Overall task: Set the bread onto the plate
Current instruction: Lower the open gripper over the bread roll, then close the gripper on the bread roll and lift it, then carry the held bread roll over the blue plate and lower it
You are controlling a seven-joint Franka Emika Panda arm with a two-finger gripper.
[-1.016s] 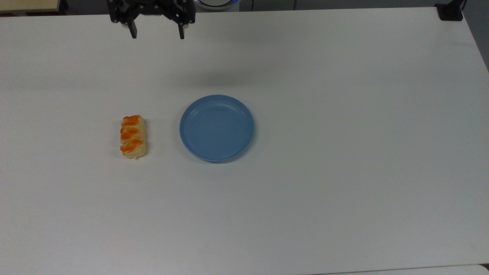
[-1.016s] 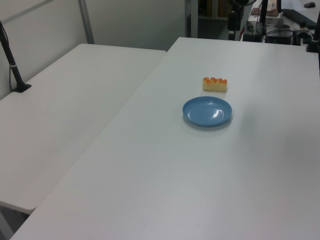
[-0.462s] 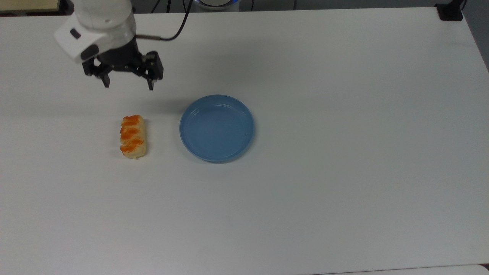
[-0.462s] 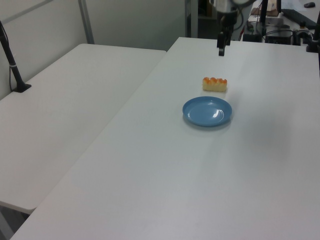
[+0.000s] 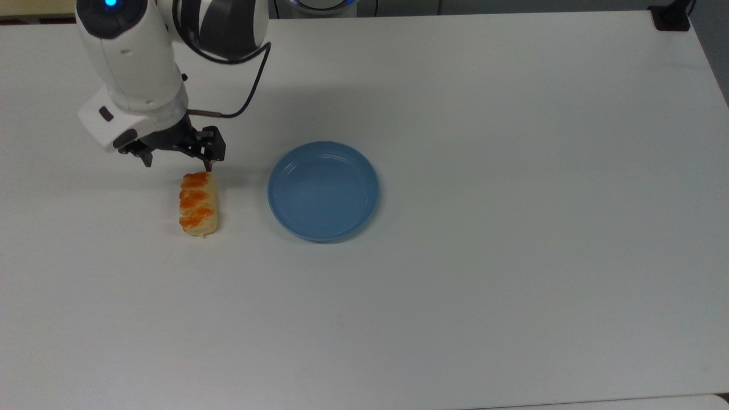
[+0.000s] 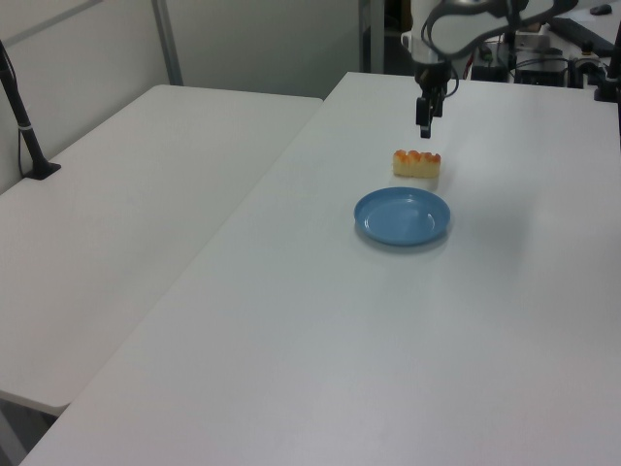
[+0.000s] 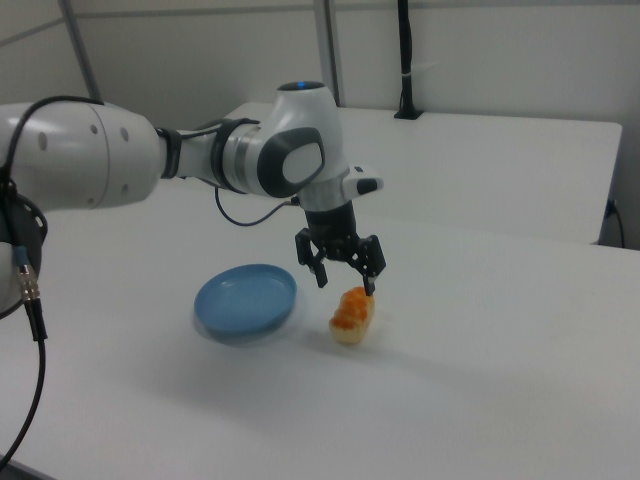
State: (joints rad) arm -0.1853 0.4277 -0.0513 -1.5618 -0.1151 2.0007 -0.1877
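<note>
One bread: lies flat on the white worktop, long axis running up-down in the top view, orange-glazed top facing up. Sits just beside the plate, on the top view's left, apart from it, not touching. Not yet lifted.

One plate: light blue, round, shallow rim, nothing on it. Rests near the worktop's middle; judged the drop target, open side up to take the loaf.

One gripper: hangs above the far end of the bread in the top view, fingers spread apart and pointing down, holding nothing. One fingertip appears close to the loaf's end; contact prob. none, but the angle makes that hard to confirm. Spread judged wide enough to straddle the loaf's short width; gripper seems offset toward one end rather than over the middle, so approx. a pre-grasp hover w/ some travel along the loaf left.

One arm: white, reaches in from the right view's left, wrist bent down over the bread.

Count: bread 1, plate 1, gripper 1, fingers 2.
</note>
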